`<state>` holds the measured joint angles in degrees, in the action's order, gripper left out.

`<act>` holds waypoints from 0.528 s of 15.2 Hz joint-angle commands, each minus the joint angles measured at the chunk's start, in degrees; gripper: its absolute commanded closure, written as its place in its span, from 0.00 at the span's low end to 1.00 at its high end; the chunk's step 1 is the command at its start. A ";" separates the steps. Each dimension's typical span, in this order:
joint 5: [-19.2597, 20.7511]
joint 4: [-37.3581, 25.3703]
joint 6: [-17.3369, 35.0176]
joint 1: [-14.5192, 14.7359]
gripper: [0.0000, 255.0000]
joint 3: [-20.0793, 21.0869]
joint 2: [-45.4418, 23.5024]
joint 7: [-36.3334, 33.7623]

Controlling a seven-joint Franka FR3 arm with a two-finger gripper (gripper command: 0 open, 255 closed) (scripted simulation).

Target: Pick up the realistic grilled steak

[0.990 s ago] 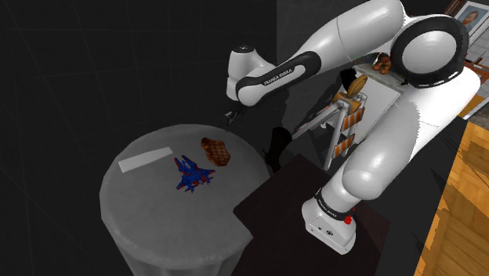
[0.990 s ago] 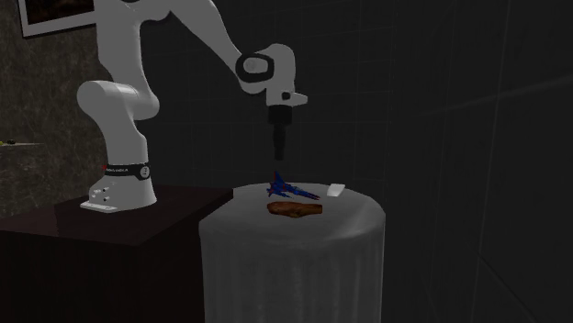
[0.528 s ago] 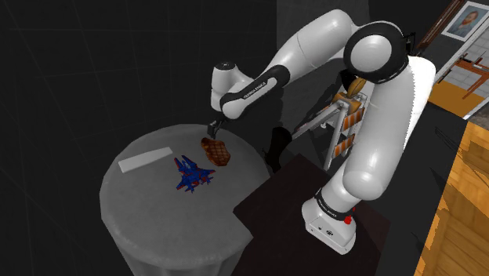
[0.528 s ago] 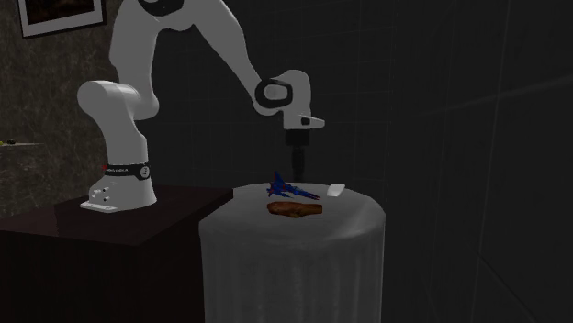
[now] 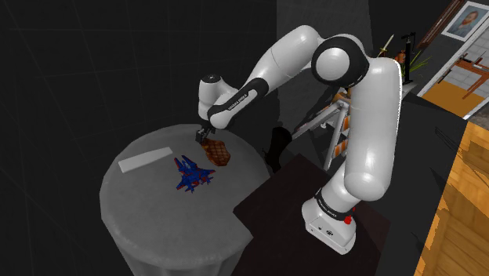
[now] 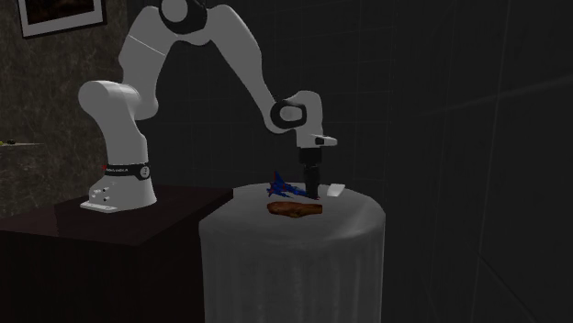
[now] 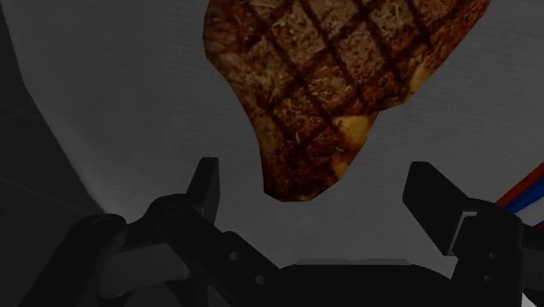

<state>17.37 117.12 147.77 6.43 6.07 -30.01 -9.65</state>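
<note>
A brown grilled steak [image 5: 216,151] with dark grill marks lies flat on the round grey table [image 5: 149,205], near its far right edge in the shoulder view. My black gripper [image 5: 206,135] hangs just over the steak's far end, pointing down. In the wrist view the gripper [image 7: 318,196] is open, its fingers [image 7: 205,187] standing wide apart, and the steak's narrow tip [image 7: 301,170] lies between them without touching either. In the second exterior view the gripper [image 6: 311,188] hovers close above the steak [image 6: 295,209].
A blue and red toy jet [image 5: 191,172] lies right beside the steak, nearer the table's middle. A flat pale bar [image 5: 145,159] rests at the shoulder view's left of the tabletop. A dark low cabinet [image 5: 290,196] carries the arm's base.
The arm has swung toward the shoulder view's left and come down, bringing the gripper from off the table's edge to just over the steak. The steak, jet and bar have not moved.
</note>
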 commanded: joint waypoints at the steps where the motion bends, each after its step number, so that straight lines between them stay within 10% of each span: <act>1: 0.44 -0.43 1.10 0.20 0.00 -0.35 -1.49 -0.32; 6: 1.14 -1.03 2.90 0.64 0.00 -0.97 -3.90 -1.02; 7: 1.15 -0.87 2.93 0.69 1.00 -0.97 -3.78 -1.09; 8: 1.15 -0.91 2.93 0.68 1.00 -0.97 -3.81 -1.07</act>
<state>18.50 116.20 150.63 7.09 5.11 -33.75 -10.70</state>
